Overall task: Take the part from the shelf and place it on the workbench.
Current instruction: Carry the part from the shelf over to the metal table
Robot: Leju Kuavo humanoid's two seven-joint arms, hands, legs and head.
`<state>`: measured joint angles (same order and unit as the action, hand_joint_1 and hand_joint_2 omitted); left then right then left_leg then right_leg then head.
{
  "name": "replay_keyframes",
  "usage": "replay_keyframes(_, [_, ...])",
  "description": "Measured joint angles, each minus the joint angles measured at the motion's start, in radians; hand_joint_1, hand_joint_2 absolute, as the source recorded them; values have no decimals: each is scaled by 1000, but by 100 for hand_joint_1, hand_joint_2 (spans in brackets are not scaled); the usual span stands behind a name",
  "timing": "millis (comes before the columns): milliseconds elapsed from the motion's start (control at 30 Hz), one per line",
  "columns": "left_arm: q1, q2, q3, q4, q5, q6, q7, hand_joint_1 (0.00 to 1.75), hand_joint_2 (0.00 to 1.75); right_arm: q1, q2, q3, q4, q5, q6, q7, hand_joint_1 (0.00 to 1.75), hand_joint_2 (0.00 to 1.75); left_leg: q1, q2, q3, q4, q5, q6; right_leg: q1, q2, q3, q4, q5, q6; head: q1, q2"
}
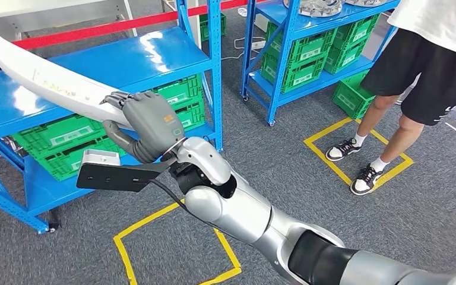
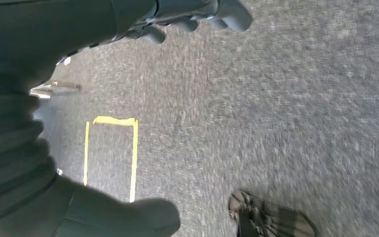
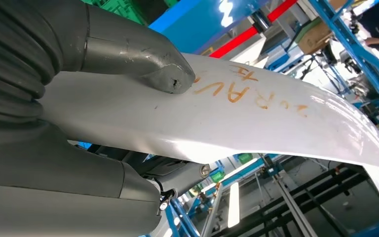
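Right hand (image 1: 148, 126) grips the long white curved panel (image 1: 41, 74) over the blue shelf (image 1: 148, 59) — left hand (image 2: 197, 17) hangs with fingers apart, holding nothing.

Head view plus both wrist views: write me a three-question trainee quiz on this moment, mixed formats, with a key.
1. True or false: the right hand grips the long white curved part.
2. Multiple choice: the green crates below the part sit (A) on the carpet, (B) on the blue shelf rack's lower level, (C) on a workbench.
3. Fill in: the person stands with shoes inside a ____ floor marking.

Key: 1 true, the thumb presses its top in the right wrist view; 2 B; 3 yellow.
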<state>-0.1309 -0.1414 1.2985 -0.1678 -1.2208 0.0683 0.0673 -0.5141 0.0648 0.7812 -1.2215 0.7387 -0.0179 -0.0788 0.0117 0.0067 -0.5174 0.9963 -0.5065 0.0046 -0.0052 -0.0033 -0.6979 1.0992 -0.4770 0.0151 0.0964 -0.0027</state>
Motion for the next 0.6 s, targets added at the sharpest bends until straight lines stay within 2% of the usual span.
replay_keyframes(33, [-2, 0, 0, 0, -4, 0, 5, 0, 175, 1, -4, 0, 2, 0, -6, 1, 175, 175, 0, 0, -15, 1, 12, 4, -1, 1, -16, 60, -54, 4, 1, 0])
replay_keyframes(67, [-4, 0, 0, 0, -7, 0, 8, 0, 175, 3, -9, 1, 5, 0, -12, 1, 175, 175, 0, 1, -32, 4, 24, 5, -2, 1, -29, 126, -95, 7, 1, 0])
replay_keyframes(100, [-5, 0, 0, 0, -8, 0, 11, 0, 175, 6, -12, 1, 8, 0, -16, 1, 175, 175, -1, 1, -49, 7, 36, 4, -3, 1, -35, 179, -112, 10, 2, 0])
replay_keyframes(133, [-6, 0, 0, 0, -9, 0, 13, 0, 175, 9, -15, 1, 11, 0, -20, 1, 175, 175, -1, 2, -67, 10, 47, 3, -3, 1, -29, 207, -106, 10, 2, 0])
replay_keyframes(167, [-8, 0, 0, 0, -10, 0, 14, 0, 175, 11, -17, 1, 13, 0, -22, 1, 175, 175, 0, 3, -86, 14, 58, 1, -4, 1, -8, 202, -81, 10, 2, 0])
replay_keyframes(200, [-9, 0, 0, 0, -10, 0, 14, 0, 175, 11, -18, 2, 15, 0, -24, 1, 175, 175, 0, 4, -103, 19, 68, -2, -4, 1, 31, 163, -53, 8, 2, 0])
replay_keyframes(233, [-10, 0, 0, 0, -10, 0, 14, 0, 175, 11, -18, 2, 16, 0, -25, 1, 175, 175, -1, 4, -119, 23, 78, -6, -3, 2, 84, 98, -42, 5, 2, 0])
replay_keyframes(267, [-11, 0, 0, 0, -10, 0, 15, 0, 175, 10, -18, 2, 16, 0, -26, 0, 175, 175, -2, 4, -131, 27, 88, -11, -1, 2, 138, 20, -47, 0, 2, 0])
replay_keyframes(300, [-12, 0, 0, 0, -11, 0, 15, 0, 175, 10, -17, 2, 17, 0, -28, 0, 175, 175, -3, 4, -138, 29, 97, -17, 1, 3, 177, -39, -59, -5, 1, 0])
replay_keyframes(333, [-13, 0, 0, 0, -11, 0, 15, 0, 175, 10, -17, 2, 17, 0, -29, 0, 175, 175, -3, 3, -143, 28, 107, -23, 3, 5, 198, -78, -73, -10, 1, 0])
replay_keyframes(400, [-12, 0, 0, 0, -11, 0, 15, 0, 175, 11, -18, 2, 19, 0, -30, 0, 175, 175, -1, 3, -147, 22, 124, -36, 5, 4, 193, -93, -66, -24, 1, 0])
replay_keyframes(433, [-12, 1, 0, 0, -11, 0, 15, 0, 175, 11, -17, 2, 19, 0, -30, 0, 175, 175, 1, 2, -153, 26, 116, -42, 4, 3, 186, -95, -56, -33, 1, 0])
replay_keyframes(467, [-11, 1, 0, 0, -11, 0, 16, 0, 175, 11, -17, 2, 20, 0, -30, 0, 175, 175, 2, 1, -162, 44, 90, -48, 3, 1, 176, -97, -45, -43, 0, 0])
replay_keyframes(500, [-11, 1, 0, 0, -11, 0, 16, 0, 175, 10, -17, 2, 20, 0, -30, 0, 175, 175, 3, 0, -174, 81, 46, -52, 2, -1, 165, -98, -33, -51, -1, 0])
replay_keyframes(567, [-11, 0, 0, 0, -11, 0, 17, 0, 175, 11, -17, 2, 20, 0, -30, 0, 175, 175, 3, -2, -201, 202, -52, -57, 4, -1, 137, -96, -9, -57, -3, 0])
replay_keyframes(600, [-12, 1, 0, 0, -11, 0, 17, 0, 175, 11, -17, 2, 21, 0, -30, 0, 175, 175, 3, -2, -208, 262, -75, -58, 6, -1, 121, -95, 4, -57, -3, 0])
